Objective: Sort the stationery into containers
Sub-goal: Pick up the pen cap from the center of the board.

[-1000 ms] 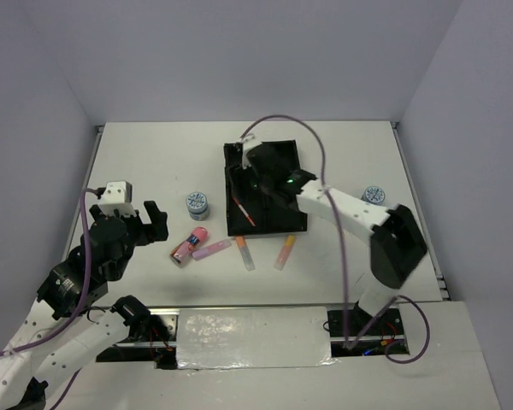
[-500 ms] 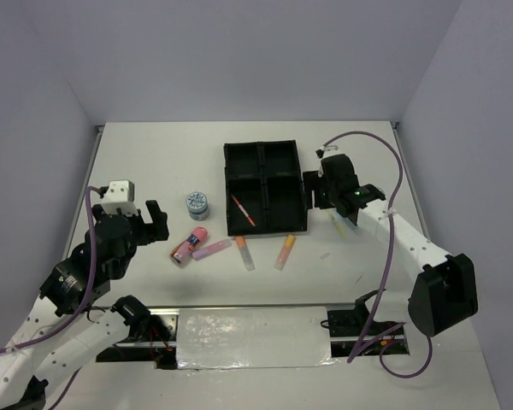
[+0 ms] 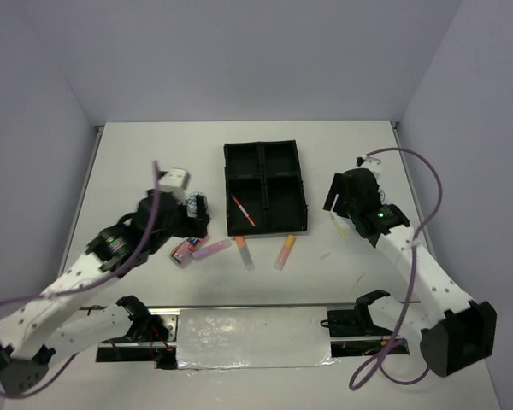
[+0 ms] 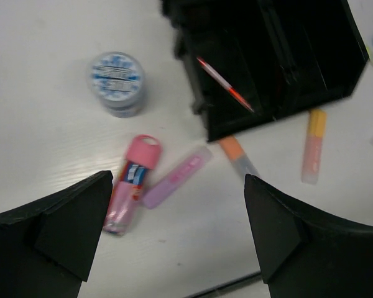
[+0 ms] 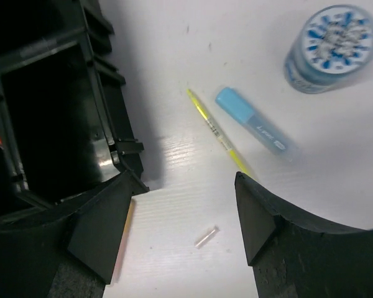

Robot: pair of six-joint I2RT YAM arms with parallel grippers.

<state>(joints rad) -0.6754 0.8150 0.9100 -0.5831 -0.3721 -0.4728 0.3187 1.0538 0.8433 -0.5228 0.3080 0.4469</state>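
Pen (image 3: pixel 243 210) in near-left tray compartment (image 3: pixel 257 196)

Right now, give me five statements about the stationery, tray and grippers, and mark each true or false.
1. One pen lies in the tray. True.
2. The left gripper holds the pink tube. False: it is open and empty, and the tube lies on the table.
3. A blue marker lies on the table outside the tray. True.
4. Both tape rolls are in the tray. False: the left roll and the right roll both sit on the table.
5. The right gripper is open and empty. True.
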